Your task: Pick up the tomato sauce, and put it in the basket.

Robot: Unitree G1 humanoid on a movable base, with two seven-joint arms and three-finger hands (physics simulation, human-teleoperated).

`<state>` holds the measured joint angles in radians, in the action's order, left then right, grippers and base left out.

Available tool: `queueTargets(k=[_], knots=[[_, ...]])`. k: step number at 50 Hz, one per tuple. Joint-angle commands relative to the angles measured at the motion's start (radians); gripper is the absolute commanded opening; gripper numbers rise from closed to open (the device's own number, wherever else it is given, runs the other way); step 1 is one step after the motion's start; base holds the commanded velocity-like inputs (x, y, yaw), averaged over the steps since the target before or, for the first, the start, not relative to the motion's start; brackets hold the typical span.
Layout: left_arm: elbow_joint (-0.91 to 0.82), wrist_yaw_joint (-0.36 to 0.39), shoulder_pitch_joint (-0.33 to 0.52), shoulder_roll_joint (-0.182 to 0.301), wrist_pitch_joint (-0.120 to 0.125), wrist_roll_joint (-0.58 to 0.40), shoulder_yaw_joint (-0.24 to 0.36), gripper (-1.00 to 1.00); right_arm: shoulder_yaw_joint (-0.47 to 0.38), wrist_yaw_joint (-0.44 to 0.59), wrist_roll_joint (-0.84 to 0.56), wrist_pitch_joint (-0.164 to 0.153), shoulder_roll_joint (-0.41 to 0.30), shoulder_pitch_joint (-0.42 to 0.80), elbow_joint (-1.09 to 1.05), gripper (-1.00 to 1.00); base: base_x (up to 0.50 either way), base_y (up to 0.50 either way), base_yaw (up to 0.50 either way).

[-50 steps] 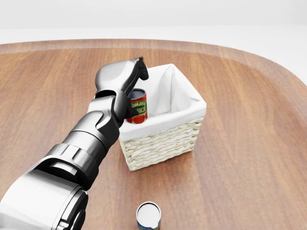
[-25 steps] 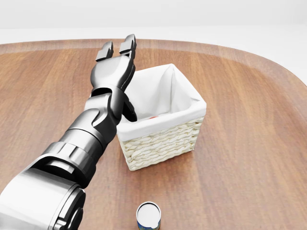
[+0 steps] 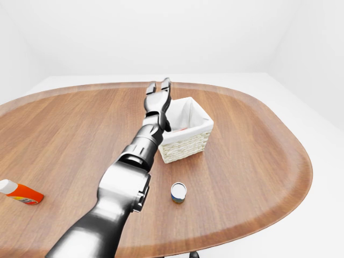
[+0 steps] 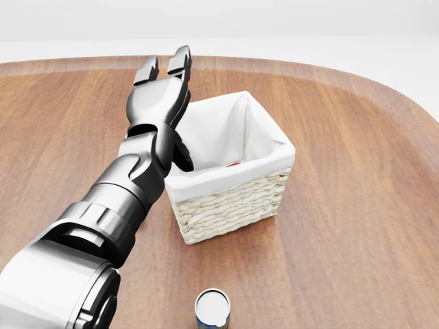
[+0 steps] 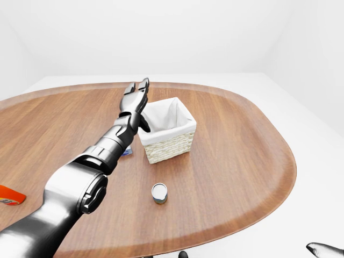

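The tomato sauce can [image 4: 233, 164] is down inside the white-lined wicker basket [image 4: 240, 202]; only a sliver of its red label shows above the liner. My left hand [image 4: 166, 70] is open and empty, fingers spread, above the basket's left rim, and it shows in the left-eye view [image 3: 159, 88] too. A dark tip at the bottom right corner of the right-eye view is probably my right hand [image 5: 325, 249]; its fingers do not show.
A small white-topped can [image 4: 212, 307] stands on the wooden table [image 4: 357, 226] below the basket. An orange bottle [image 3: 21, 192] lies at the far left. A small blue thing [image 5: 127, 152] shows beside my left forearm.
One second ago my left hand held the tomato sauce can over the basket. It has opened, the can has dropped inside, and the hand has lifted slightly.
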<state>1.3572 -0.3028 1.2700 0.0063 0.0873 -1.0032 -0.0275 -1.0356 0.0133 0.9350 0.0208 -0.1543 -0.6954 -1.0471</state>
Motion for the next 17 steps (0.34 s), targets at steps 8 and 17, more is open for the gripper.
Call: queueTargets(k=[8,17], knots=[[-0.001,-0.005,0.017,0.015,0.0,-0.013,-0.003,1.0,-0.001,-0.003,0.001,-0.002,-0.003,0.001,0.0,1.0,0.0,0.0,0.0],[-0.003,-0.109,0.045,0.034,-0.047,0.019,0.027,1.0,0.013,-0.011,-0.014,-0.003,-0.009,0.006,0.0,1.0,0.0,0.0,0.0]])
